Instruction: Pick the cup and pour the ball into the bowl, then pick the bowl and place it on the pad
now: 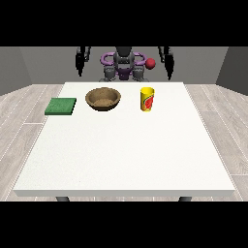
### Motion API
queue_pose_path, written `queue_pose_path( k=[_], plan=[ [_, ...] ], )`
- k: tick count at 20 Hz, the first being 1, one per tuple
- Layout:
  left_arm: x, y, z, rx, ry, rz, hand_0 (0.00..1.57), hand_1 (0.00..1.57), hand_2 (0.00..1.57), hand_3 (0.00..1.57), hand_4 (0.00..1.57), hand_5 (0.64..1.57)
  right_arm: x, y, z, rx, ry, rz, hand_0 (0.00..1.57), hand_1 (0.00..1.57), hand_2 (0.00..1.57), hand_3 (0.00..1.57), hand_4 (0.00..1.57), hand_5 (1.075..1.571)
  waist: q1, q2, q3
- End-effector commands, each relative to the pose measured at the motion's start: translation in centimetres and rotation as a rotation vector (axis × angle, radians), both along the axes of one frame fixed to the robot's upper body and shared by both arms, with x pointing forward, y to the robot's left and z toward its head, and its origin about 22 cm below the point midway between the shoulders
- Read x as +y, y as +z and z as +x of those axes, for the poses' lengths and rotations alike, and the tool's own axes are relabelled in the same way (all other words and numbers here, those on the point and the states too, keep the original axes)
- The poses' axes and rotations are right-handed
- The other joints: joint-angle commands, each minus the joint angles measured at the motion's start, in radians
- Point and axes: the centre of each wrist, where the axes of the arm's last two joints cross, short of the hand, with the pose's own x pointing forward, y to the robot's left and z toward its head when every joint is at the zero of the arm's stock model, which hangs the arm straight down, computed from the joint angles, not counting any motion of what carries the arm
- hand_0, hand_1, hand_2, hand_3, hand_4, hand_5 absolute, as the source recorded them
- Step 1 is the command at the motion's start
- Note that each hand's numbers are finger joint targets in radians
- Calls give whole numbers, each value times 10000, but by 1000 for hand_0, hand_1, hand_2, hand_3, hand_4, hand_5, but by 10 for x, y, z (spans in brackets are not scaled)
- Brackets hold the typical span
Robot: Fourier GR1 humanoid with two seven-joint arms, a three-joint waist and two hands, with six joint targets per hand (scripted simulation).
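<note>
Fingers: both hands (pixel 80 65) (pixel 168 65) hang behind table (pixel 121 160); spread or curled, cannot tell.
Bowl (pixel 102 99): 9 o'clock of cup (pixel 147 99).
Pad (pixel 61 106): 9 o'clock of bowl.
Ball: visible.

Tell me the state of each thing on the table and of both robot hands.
cup: upright, untouched
bowl: upright, beside the cup
pad: flat, bare
robot hand at the view's left: hanging, off the table
robot hand at the view's right: hanging, off the table
</note>
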Motion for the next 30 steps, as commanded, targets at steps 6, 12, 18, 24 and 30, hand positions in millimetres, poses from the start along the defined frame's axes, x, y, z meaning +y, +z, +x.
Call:
queue_pose_path(
  k=[6,12,18,24,30],
  plan=[
    [6,37,5,-382,-190,272,0,0,0,0,0,1524,-11,29,0,78,-122,-362,0,0,0,0,0,1568,-105,-2867,61],
    [-65,33,-50,-686,-1151,-3255,0,0,0,0,0,1521,-28,-3,-28,233,-1356,1089,0,0,0,0,0,1566,675,-2760,58],
    [-75,57,-27,-2327,-981,-1916,0,0,0,0,0,1453,-15,11,-14,-984,-560,1208,0,0,0,0,0,1566,192,-1061,58],
    [-55,65,19,-3997,-1267,-1027,0,0,0,0,0,1335,-10,24,27,-2477,-174,1270,0,0,0,0,0,1566,258,1221,60],
    [-45,60,54,-4432,-629,-402,0,0,0,0,0,1255,-27,24,43,-3077,299,953,0,0,0,0,0,1560,-338,2037,59]
  ],
)
